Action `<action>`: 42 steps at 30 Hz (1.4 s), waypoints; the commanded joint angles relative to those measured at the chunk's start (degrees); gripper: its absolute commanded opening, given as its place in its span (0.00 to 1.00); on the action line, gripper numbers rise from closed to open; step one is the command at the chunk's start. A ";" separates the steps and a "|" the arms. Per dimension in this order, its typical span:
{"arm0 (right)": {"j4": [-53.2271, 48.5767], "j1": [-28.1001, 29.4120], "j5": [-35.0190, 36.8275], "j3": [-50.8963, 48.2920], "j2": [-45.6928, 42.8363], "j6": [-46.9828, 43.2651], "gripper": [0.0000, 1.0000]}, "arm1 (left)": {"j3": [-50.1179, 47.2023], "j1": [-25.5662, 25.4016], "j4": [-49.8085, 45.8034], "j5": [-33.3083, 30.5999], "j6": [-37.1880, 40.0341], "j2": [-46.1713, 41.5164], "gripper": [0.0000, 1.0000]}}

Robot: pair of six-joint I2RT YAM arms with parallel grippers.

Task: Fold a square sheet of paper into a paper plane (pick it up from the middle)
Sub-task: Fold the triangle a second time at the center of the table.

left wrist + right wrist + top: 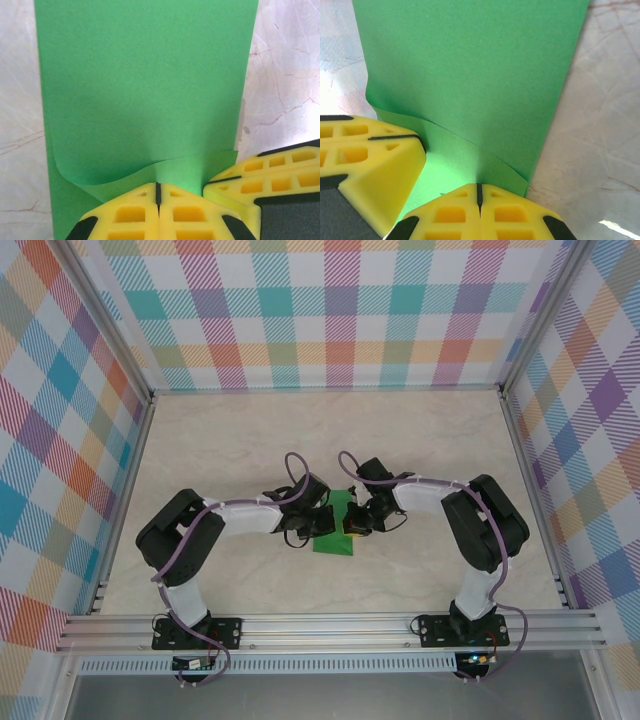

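Observation:
The square sheet of paper [332, 543] is bright green and lies as a narrow folded strip on the table between both grippers. In the left wrist view the sheet [145, 90] runs away from my left gripper [158, 187]. Its yellow fingers are shut and pinch the near layer, and a loose upper edge curls just beyond them. In the right wrist view my right gripper [479, 188] is likewise shut on the sheet [470, 75]. From above, the left gripper [322, 524] and right gripper [352, 526] almost touch over the paper. No paper plane has taken shape.
The pale marble table [250, 440] has free room all round the paper. Plaid walls [330, 310] enclose the back and both sides. An aluminium rail [330, 625] carrying the arm bases runs along the near edge.

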 commanded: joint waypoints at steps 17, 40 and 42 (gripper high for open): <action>-3.25 0.21 7.86 -3.10 4.21 -2.09 0.03 | -4.48 11.57 -3.07 -4.12 6.93 -5.39 0.06; -3.52 0.21 7.91 -3.07 4.61 -2.32 0.03 | -3.21 4.61 1.79 -0.72 7.19 -0.67 0.00; -3.59 0.21 8.10 -3.12 4.67 -2.48 0.03 | -3.12 5.44 1.01 -1.97 7.30 -0.03 0.00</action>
